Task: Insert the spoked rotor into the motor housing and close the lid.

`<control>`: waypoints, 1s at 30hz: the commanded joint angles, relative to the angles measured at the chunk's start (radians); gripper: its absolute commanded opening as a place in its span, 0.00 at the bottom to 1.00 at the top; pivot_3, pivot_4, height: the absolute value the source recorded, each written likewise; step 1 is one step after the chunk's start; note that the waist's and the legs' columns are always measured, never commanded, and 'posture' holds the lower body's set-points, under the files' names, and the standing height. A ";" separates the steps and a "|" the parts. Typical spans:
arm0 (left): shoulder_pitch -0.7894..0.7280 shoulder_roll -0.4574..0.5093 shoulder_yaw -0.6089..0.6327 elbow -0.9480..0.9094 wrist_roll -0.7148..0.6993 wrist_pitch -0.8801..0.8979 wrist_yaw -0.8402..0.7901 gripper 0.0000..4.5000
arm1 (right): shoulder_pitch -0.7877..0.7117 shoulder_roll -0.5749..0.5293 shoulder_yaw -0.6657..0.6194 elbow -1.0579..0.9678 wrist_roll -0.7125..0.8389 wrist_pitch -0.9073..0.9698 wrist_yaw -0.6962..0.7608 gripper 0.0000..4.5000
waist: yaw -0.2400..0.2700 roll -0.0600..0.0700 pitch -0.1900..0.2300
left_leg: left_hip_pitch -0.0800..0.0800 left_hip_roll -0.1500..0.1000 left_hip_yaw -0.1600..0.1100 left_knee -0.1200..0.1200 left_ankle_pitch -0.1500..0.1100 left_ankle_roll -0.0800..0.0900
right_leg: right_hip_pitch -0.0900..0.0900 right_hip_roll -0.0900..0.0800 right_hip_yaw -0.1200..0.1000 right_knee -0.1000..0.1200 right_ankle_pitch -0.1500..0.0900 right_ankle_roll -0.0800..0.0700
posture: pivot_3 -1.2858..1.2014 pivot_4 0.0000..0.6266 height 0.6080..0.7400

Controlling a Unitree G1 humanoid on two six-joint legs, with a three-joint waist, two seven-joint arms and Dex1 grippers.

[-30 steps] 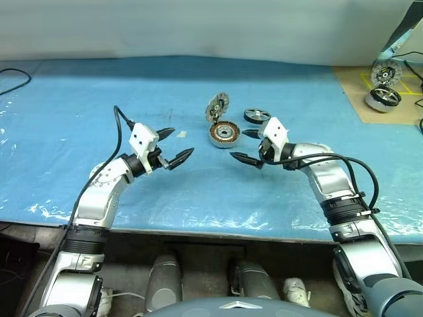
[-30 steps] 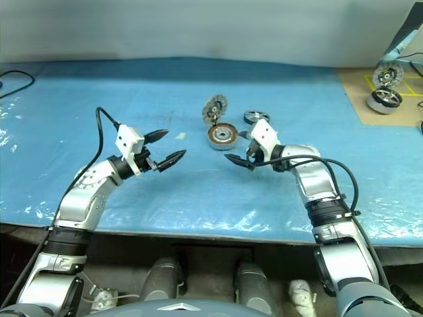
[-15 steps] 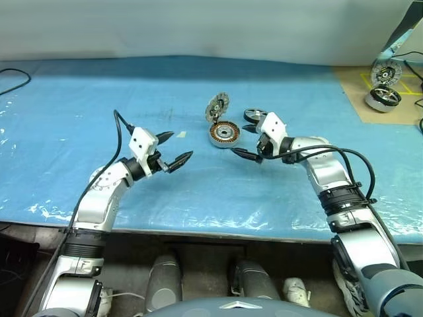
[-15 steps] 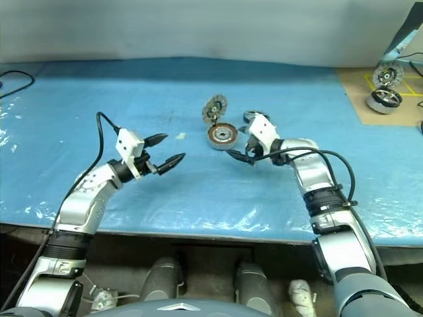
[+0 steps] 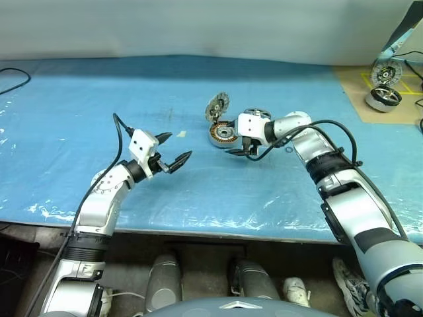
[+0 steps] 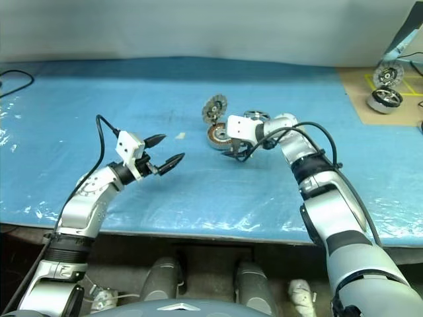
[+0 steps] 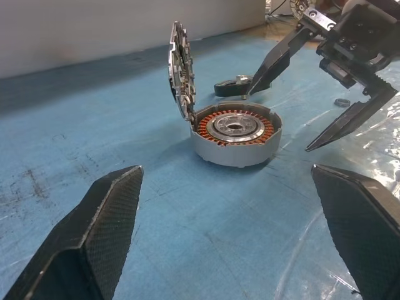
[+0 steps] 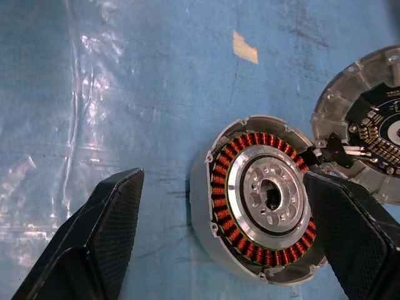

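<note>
The motor housing (image 5: 223, 134), a silver-grey shell with copper windings around a pale hub, lies in the middle of the blue table cover. Its lid (image 5: 217, 105) stands upright at the far rim, hinged open. The spoked rotor (image 5: 257, 114), a flat black ring, lies just behind and to the right, partly hidden by my right arm. My right gripper (image 5: 234, 139) hangs open above the housing and points down at it; the housing (image 8: 262, 200) shows between its fingers, touching neither. My left gripper (image 5: 178, 146) hovers open and empty well to the left, aimed at the housing (image 7: 235, 131).
One silver motor with its lid standing open sits on a brown board at the far right. A small pale scrap (image 5: 181, 134) lies left of the housing. A black cable (image 5: 14, 80) runs along the far left. The table's front edge is close below both arms.
My right gripper has swung left and forward, rolled and tipped downward, from beside the housing to above it. The left gripper has stayed put and open.
</note>
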 commanded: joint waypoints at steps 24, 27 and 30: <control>0.048 -0.033 -0.024 -0.067 0.041 -0.032 0.050 1.00 | -0.196 0.136 0.077 0.372 -0.269 0.000 -0.180 0.96 | 0.003 0.000 0.000 | -0.005 0.003 0.000 0.004 0.000 0.001 | -0.008 0.000 -0.002 0.010 -0.003 -0.006 | 0.52 0.24 1.00; 0.037 -0.033 -0.024 -0.058 0.045 -0.029 0.048 1.00 | -0.193 0.132 0.070 0.375 -0.271 0.015 -0.173 0.96 | 0.003 0.000 0.000 | -0.004 0.003 0.000 0.004 0.000 0.001 | -0.008 0.000 -0.001 0.011 -0.003 -0.006 | 0.52 0.24 1.00; 0.028 -0.033 -0.024 -0.049 0.047 -0.028 0.046 1.00 | -0.198 0.129 0.044 0.373 -0.247 0.029 -0.153 0.96 | 0.004 0.000 0.000 | -0.004 0.004 0.000 0.005 0.000 0.001 | -0.008 0.000 -0.001 0.011 -0.003 -0.006 | 0.52 0.24 1.00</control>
